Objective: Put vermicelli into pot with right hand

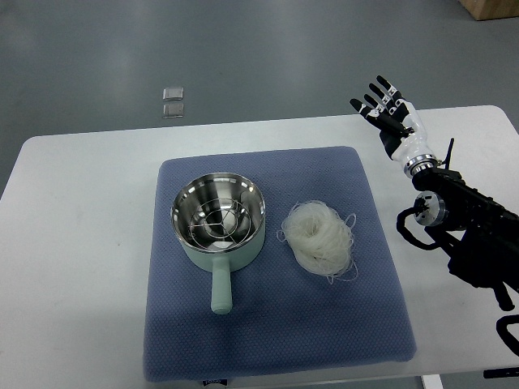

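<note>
A: Where does the right hand (388,109) stand for the pick?

B: Up near the counter's (81,243) far right corner, with its fingers (375,93) spread and holding nothing. It is well apart from the vermicelli (318,235), so I judge the reach has not begun.

A: And the vermicelli?

B: A loose white nest on the blue mat (276,324), around the mat's middle and toward its right edge, just beside the pot (219,217) but not touching it. A few stray loops trail toward the near edge.

A: How should the hand go about it?

B: Come down over the middle of the nest with the fingers wide, then close from all sides to gather the bulk. Pinching one edge would likely drag strands out and leave a tail on the mat. Lift high enough to clear the pot's rim, carry toward the left edge, and release over the centre.

A: What is in the pot?

B: It is a pale green pot with a shiny steel inside; its handle (220,293) points to the near edge. A wire rack sits in it, nothing else that I can see. The strands may catch on that rack.

A: The left hand?

B: Not visible.
</note>
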`<state>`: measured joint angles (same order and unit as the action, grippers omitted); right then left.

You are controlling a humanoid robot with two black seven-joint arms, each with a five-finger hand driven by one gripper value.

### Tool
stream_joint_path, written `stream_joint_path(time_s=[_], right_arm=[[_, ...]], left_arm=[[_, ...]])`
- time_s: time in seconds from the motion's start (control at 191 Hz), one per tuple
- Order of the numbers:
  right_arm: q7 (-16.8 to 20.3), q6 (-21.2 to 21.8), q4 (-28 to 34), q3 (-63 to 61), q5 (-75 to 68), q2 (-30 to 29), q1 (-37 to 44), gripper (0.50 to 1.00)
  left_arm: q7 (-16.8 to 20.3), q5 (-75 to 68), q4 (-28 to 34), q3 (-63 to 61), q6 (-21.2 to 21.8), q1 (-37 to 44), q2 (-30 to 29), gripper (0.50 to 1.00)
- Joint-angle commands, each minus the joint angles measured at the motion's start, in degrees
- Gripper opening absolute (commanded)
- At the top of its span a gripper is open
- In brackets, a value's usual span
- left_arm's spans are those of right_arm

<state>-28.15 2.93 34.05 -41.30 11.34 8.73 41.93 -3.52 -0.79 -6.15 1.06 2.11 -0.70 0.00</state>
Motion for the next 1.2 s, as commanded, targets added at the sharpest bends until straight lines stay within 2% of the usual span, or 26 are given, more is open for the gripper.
stream_joint_path(time_s=[0.0, 0.146, 0.392, 0.554, 0.753, 0.894, 1.019, 1.197], right_arm=[[0.03, -0.12, 0.40, 0.43, 0.44, 1.02, 0.26, 0.919], [0.12, 0.32, 0.76, 1.14, 3.51, 3.48, 0.96, 0.921], [0.20, 2.60, 3.57, 3.78, 27.16, 9.28, 3.95, 0.921], [-0.32, 9.02, 10.42, 7.20, 39.89, 16.13, 6.76, 0.919], [-0.67, 14.82, 17.28, 12.83, 54.49, 23.70, 11.42, 0.919], [-3.57, 21.94, 20.44, 14.94, 62.22, 27.21, 15.82, 0.919], [-5.16, 27.30, 26.59, 17.84, 68.64, 30.20, 19.24, 0.919], [-5.33, 28.62, 32.84, 22.67, 75.85, 30.46, 21.35, 0.919]], left_arm=[[0.00, 0.00, 0.00, 0.00, 0.00, 0.00, 0.00, 1.000], [0.00, 0.00, 0.00, 0.00, 0.00, 0.00, 0.00, 1.000], [0.00, 0.00, 0.00, 0.00, 0.00, 0.00, 0.00, 1.000], [0.00, 0.00, 0.00, 0.00, 0.00, 0.00, 0.00, 1.000], [0.00, 0.00, 0.00, 0.08, 0.00, 0.00, 0.00, 1.000], [0.00, 0.00, 0.00, 0.08, 0.00, 0.00, 0.00, 1.000], [0.00, 0.00, 0.00, 0.08, 0.00, 0.00, 0.00, 1.000], [0.00, 0.00, 0.00, 0.08, 0.00, -0.09, 0.00, 1.000]])
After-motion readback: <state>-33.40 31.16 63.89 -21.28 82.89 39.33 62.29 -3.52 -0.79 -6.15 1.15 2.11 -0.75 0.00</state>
